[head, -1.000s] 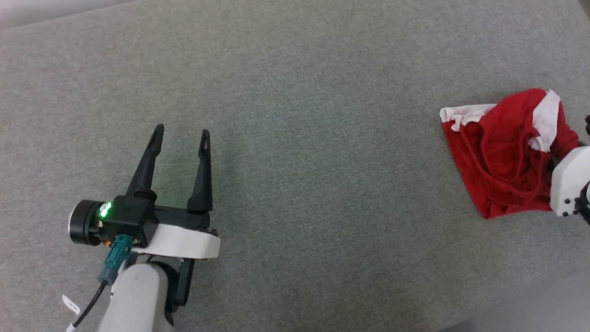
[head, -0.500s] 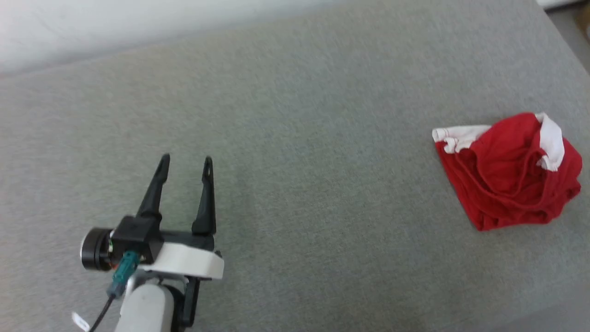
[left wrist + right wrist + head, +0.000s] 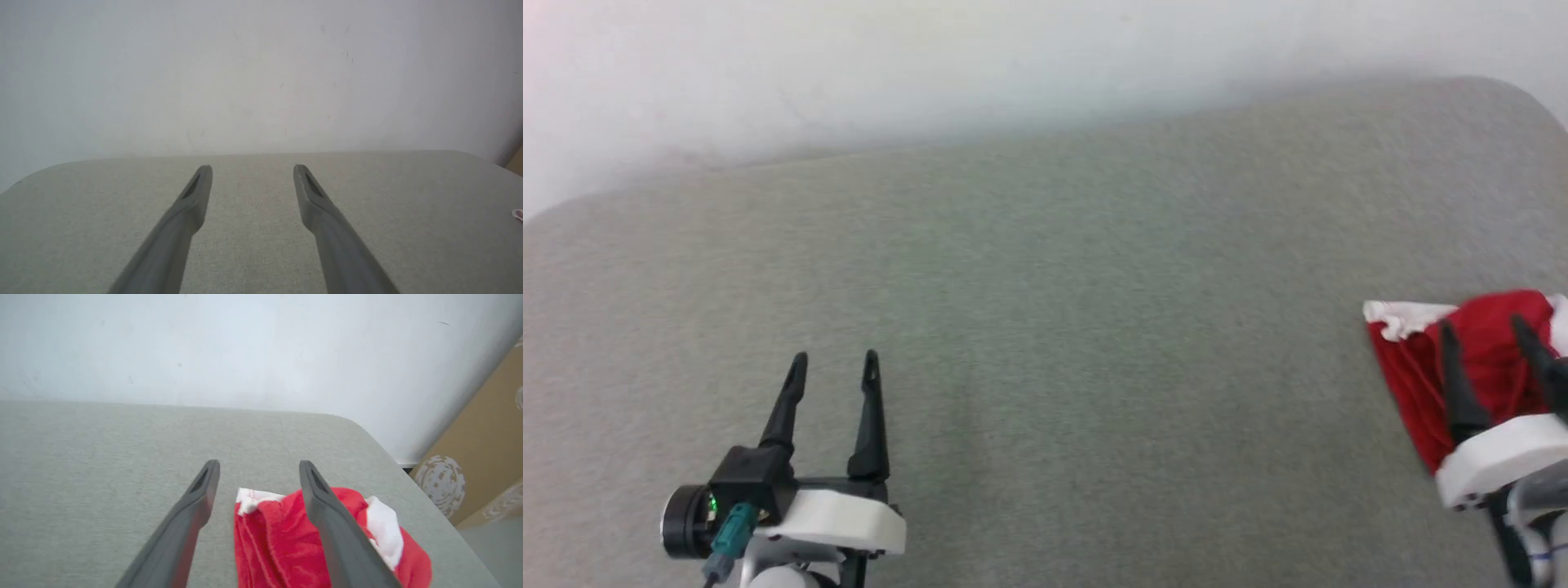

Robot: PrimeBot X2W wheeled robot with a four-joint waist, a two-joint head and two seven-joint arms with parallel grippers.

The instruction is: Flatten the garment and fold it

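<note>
Grey fabric is seen covering the worktop (image 3: 1045, 286), which is backed by a pale wall (image 3: 931, 65). The garment (image 3: 1494, 343) is bunched near the worktop's right edge, red with white bands. The right hand (image 3: 1481, 324) is held at it, fingers apart, gripping nothing. The left hand (image 3: 836, 356) is held well apart from it, fingers spread. Brown cardboard (image 3: 482, 457) with blurred pale marks is shown in the right wrist view.

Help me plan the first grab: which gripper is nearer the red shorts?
Right. The right gripper is over the shorts; the left gripper is far to their left.
</note>
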